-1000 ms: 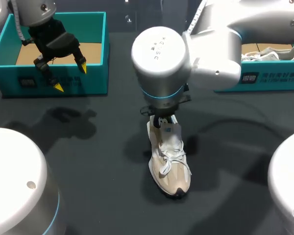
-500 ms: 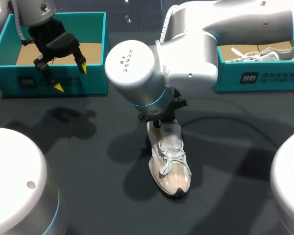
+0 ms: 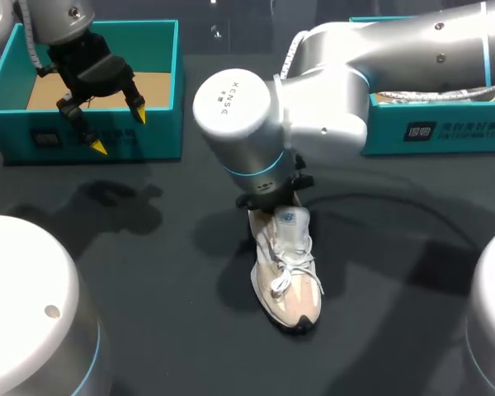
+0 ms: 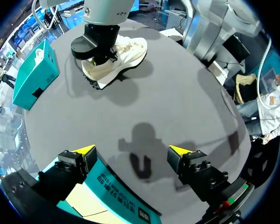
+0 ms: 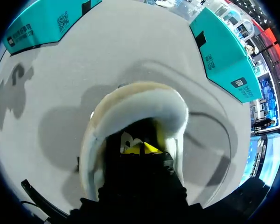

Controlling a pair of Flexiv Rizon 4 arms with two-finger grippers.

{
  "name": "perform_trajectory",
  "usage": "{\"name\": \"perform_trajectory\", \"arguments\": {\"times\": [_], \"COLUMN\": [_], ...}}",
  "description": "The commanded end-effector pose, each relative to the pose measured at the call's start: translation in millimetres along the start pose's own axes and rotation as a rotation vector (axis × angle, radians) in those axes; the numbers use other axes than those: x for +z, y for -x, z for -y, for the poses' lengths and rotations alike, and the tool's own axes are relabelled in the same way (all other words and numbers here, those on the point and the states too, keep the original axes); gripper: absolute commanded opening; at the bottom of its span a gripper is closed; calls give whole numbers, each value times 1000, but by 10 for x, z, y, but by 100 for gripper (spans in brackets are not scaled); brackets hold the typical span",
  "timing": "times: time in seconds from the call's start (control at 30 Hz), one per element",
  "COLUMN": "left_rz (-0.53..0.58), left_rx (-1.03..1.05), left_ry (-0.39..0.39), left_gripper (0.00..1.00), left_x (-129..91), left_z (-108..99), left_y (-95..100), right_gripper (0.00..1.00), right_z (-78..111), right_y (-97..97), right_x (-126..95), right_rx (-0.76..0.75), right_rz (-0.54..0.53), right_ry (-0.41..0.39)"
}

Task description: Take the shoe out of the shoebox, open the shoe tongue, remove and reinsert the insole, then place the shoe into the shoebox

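One shoe [image 3: 287, 272], a beige sneaker with white laces, stands upright on its sole near the middle of the dark desk [image 3: 132, 264]. In the head view its long axis runs from far to near, with the heel at the far end, and the toe points at the near edge, turned slightly to the right. The tongue [image 3: 290, 221] stands up at the heel end, just under the right arm's wrist.

In the right wrist view the right gripper [image 5: 141, 149] is sunk into the shoe's opening, with the padded collar [image 5: 135, 100] curving around it. Only a patch of yellow shows there, but the gripper is closed.

Well apart, at the far left, the left gripper [image 3: 120, 132] hangs over the front wall of the left shoebox [image 3: 158, 136], a teal box with a bare cardboard floor. Its jaws are spread wide and hold nothing, and in its own view [image 4: 131, 150] the box wall lies under them.

At the far right stands a second teal shoebox [image 3: 445, 128], largely covered by the right arm, with a strip of a white shoe [image 3: 445, 95] showing inside.
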State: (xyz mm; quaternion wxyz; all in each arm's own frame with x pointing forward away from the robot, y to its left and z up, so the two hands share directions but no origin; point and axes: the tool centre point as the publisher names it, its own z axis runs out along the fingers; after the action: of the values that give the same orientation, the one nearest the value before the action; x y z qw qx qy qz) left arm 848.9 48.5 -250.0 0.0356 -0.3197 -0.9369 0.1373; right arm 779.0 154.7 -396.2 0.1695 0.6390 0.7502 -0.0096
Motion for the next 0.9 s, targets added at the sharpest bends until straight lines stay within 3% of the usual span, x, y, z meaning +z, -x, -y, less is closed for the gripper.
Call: {"name": "perform_trajectory", "arguments": {"times": [0.03, 0.23, 0.33, 0.6, 0.9], "left_rz": [1, 1, 1, 1, 1], "left_rx": [1, 1, 1, 1, 1], "left_ry": [3, 3, 3, 3, 3], "left_gripper": [100, 100, 100, 100, 100], "left_x": [-2, -2, -2, -2, -2], "left_z": [1, 1, 1, 1, 1], "left_y": [-14, -14, -14, -14, -14], "right_gripper": [0, 0, 0, 0, 0], "right_z": [-32, -86, -89, 28, 144], "right_y": [6, 28, 42, 59, -162], "right_x": [37, -215, -255, 87, 252], "right_rx": [-10, 9, 38, 74, 57], "right_rz": [-15, -22, -35, -117, -196], "right_ry": [4, 33, 6, -119, -179]}}
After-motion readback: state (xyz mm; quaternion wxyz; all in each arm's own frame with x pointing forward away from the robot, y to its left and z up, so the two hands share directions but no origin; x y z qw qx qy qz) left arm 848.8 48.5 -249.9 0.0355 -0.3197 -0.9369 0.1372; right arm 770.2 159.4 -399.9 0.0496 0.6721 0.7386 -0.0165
